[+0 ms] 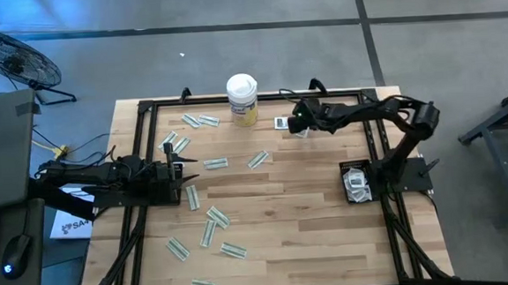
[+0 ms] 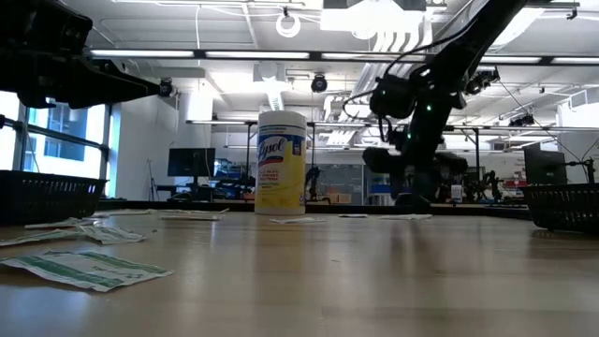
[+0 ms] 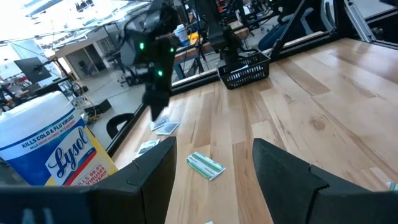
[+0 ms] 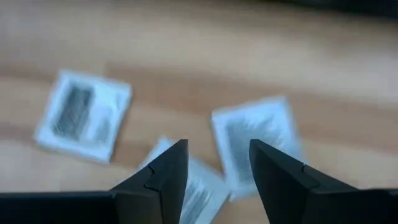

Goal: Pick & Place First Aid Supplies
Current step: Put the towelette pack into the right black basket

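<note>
Now R fingers [image 4: 214, 177] spread over white sq packets [image 4: 258, 140].

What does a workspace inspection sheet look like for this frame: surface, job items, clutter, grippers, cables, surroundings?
Surface: wooden table, black frame around it.
Job's things: green-white strip packets scattered over the table's left and middle; white square packets at the far edge under the right gripper; more packets in the black basket on the right.
Clutter: Lysol canister upright at the far edge.
Grippers: left gripper open above the table's left side, empty; right gripper open, just above the square packets, holding nothing.
Cables: yellow cable left of the table.
Surroundings: floor fan, laptop, mouse.
</note>
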`<state>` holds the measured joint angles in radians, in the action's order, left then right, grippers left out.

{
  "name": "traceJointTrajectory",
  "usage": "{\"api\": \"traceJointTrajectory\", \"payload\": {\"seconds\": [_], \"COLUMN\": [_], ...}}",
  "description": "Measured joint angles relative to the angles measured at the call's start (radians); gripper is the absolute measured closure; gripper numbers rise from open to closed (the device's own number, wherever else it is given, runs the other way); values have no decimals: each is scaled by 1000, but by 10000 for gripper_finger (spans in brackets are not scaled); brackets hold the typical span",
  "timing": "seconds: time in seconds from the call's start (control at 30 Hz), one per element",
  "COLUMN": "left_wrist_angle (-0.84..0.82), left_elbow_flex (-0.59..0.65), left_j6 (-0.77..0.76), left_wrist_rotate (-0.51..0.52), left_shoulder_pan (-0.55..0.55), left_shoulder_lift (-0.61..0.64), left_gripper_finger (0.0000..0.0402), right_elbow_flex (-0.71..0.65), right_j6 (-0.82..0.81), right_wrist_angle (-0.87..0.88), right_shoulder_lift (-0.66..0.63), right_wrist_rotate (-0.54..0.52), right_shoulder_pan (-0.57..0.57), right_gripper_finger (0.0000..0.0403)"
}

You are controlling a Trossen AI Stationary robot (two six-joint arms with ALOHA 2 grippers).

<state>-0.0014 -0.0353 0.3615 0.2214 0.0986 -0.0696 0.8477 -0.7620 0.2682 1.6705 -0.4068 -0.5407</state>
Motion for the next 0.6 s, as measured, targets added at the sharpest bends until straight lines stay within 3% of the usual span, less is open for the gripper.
{"api": "traceJointTrajectory", "payload": {"seconds": [0.1,0.33,0.6], "left_wrist_angle": [0,0,0], "left_elbow_flex": [0,0,0], "left_j6": [0,0,0], "left_wrist_rotate": [0,0,0], "left_shoulder_pan": [0,0,0], "left_shoulder_lift": [0,0,0], "left_gripper_finger": [195,195,195], "right_elbow_flex": [1,-46,-115], "right_j6": [1,-37,-43], "right_wrist_angle": [17,67,-18], "right_shoulder_lift": [-14,-6,-6], "right_wrist_rotate": [-86,-160,-116], "right_shoulder_pan": [14,11,11], "right_gripper_finger": [238,260,328]}}
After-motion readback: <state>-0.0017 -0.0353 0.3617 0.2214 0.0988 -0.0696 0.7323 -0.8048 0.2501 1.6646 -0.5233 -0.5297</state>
